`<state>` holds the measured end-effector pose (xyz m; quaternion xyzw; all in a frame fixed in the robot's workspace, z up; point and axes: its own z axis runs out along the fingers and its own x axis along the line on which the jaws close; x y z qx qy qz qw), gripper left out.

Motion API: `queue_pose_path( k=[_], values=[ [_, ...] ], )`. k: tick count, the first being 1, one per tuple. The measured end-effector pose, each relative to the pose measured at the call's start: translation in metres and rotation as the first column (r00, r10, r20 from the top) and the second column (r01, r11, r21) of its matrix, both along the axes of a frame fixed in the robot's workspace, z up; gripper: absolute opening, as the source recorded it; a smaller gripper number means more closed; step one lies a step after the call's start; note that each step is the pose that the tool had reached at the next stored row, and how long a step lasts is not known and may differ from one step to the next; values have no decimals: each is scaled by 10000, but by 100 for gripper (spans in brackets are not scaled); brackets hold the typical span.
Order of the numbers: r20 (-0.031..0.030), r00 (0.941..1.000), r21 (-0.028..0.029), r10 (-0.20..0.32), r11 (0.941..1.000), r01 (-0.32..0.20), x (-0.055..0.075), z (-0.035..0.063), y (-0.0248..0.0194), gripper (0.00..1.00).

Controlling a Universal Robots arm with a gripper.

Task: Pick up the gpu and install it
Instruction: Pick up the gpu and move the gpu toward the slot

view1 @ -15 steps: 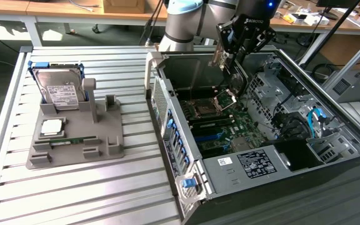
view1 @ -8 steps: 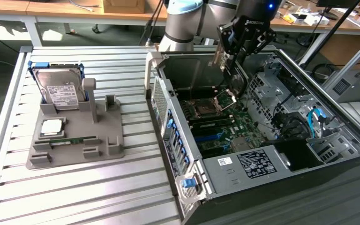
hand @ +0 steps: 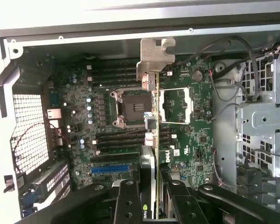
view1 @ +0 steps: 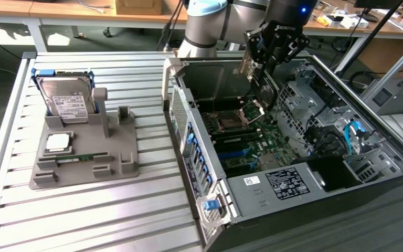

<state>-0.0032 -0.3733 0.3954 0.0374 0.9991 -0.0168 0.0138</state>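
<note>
- Held the gpu (hand: 149,140) edge-on in the gripper (hand: 151,196), jaws pinching it (silver bracket (hand: 155,58) farthest out).
- Hung above the motherboard (hand: 189,135) inside the open computer case (view1: 254,194).

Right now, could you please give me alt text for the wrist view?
The gripper holds the gpu edge-on over the motherboard in the open case, the card's silver bracket at the end away from the gripper.

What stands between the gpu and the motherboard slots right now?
Nothing visible. The claw holds the gpu edge-on inside the open case, above the motherboard; no cable or part crosses the gap beneath it. Cables lie aside by the drive cage.
</note>
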Motion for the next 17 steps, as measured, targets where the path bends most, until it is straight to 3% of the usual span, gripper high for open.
queue_pose_path(
  k=[17],
  values=[
    [0,10000,-79,0,10000,0,77,-98,0,27]
  ],
)
